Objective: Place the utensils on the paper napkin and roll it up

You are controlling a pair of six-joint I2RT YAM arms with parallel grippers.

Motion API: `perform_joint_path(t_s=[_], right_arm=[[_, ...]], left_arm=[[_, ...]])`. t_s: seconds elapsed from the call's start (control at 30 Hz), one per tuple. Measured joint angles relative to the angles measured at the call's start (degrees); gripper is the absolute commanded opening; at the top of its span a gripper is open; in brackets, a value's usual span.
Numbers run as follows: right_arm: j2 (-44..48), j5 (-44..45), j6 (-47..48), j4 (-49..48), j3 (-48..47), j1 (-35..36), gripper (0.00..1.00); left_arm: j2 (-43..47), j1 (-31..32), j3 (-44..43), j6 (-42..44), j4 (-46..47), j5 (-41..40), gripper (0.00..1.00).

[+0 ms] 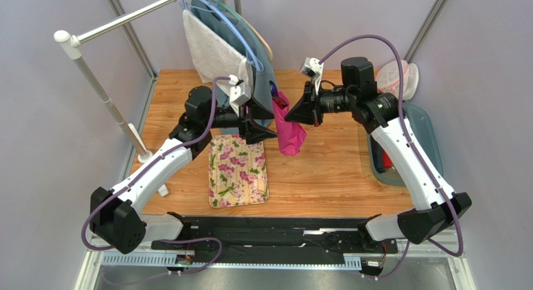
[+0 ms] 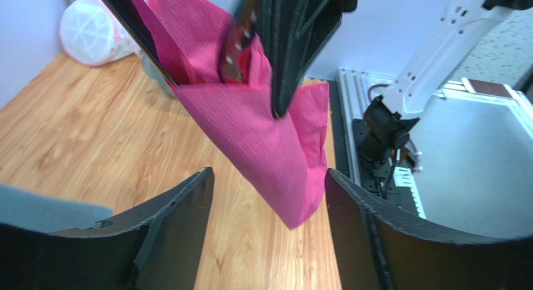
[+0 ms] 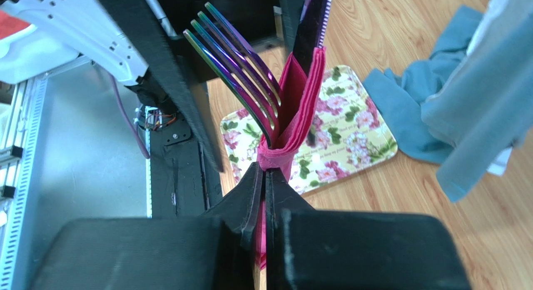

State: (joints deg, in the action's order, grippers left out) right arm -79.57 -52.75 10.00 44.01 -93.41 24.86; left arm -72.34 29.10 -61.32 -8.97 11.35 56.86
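My right gripper [image 1: 293, 113] is shut on the folded magenta-pink paper napkin [image 1: 289, 133] and holds it in the air above the table. In the right wrist view the gripper [image 3: 266, 177] pinches the napkin [image 3: 299, 103] with an iridescent dark fork [image 3: 241, 71] sticking out of its fold. My left gripper [image 1: 263, 133] is open right beside the napkin. In the left wrist view the napkin's lower corner [image 2: 269, 146] hangs between its spread fingers [image 2: 178, 209], and a dark utensil [image 2: 236, 43] shows in the fold.
The cream flowered mat [image 1: 238, 170] lies on the wooden table below the left gripper. A clothes rail [image 1: 119, 21] holds a white towel and grey-blue cloth [image 1: 263, 65] behind. A grey-blue tray [image 1: 425, 140] and a white bag [image 1: 397, 78] sit at the right.
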Motion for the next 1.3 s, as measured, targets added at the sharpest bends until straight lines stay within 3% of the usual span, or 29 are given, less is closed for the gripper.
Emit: perform_joint_path(t_s=[0.4,0.7,0.9,1.03,1.27,1.3], right_arm=[[1.7,4.0,3.0,-1.7,0.0,5.2,0.00],[1.7,5.6,2.4,-3.7,0.0,6.3,0.00],[1.7,5.8,1.8,-5.1,0.0,6.6,0.00],[1.8,6.3,1.7,-5.6,0.0,6.6,0.00],[3.3,9.0,-0.1,-6.8,0.6,6.8,0.00],[3.7,9.6,-0.4,-7.3,0.9,6.8,0.12]], left_arm=[[-2.8,0.4,-1.1,-10.3,11.8,6.2,0.54],[-4.6,0.6,-1.1,-15.0,15.9,6.6,0.51],[-5.2,0.6,-1.1,-17.8,18.8,5.8,0.33],[-5.5,0.5,-1.1,-19.1,20.2,5.8,0.01],[-5.7,0.5,-1.0,-21.3,22.4,5.4,0.00],[-5.7,0.5,-1.0,-21.4,22.6,5.3,0.00]])
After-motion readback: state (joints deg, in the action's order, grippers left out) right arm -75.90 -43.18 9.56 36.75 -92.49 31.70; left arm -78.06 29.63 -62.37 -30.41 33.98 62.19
